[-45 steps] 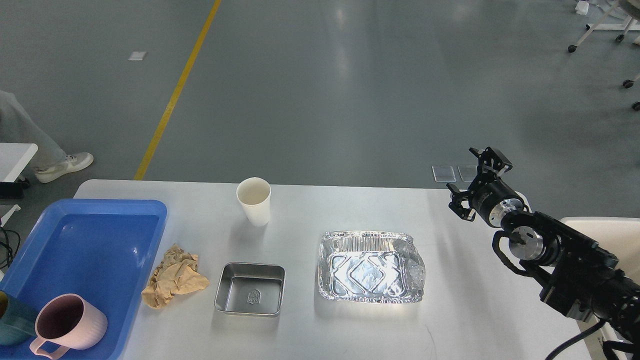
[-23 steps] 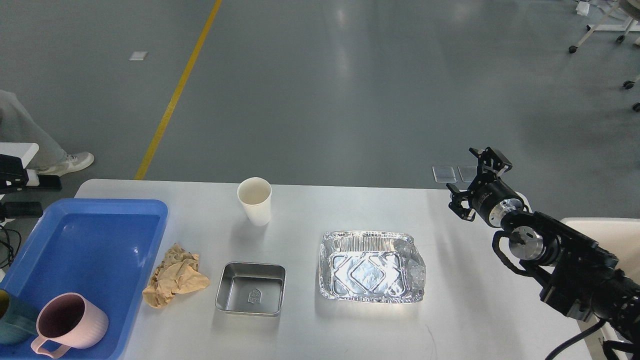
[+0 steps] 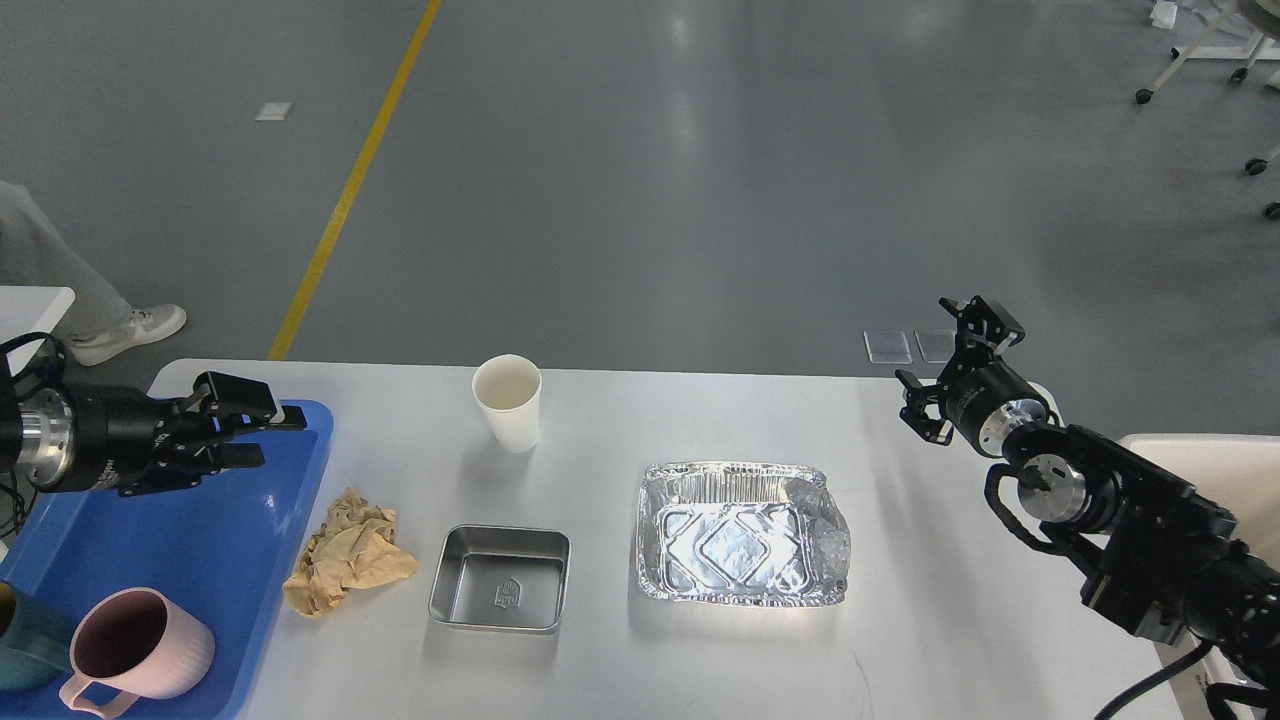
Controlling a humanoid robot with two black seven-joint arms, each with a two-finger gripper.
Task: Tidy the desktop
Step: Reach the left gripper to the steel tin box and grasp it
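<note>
The white-grey desktop carries a white paper cup, a crumpled brown paper, a small steel tray and a foil container. My left gripper is open and empty above the back of the blue tray, left of the cup. My right gripper is open and empty above the desktop's far right edge, right of the foil container.
The blue tray holds a pink mug and part of a teal cup at its near end. A cream-white bin stands at the right behind my right arm. A person's leg and shoe are at the far left.
My left arm has come into view from the left and now reaches over the back of the blue tray. The right arm has barely moved.
</note>
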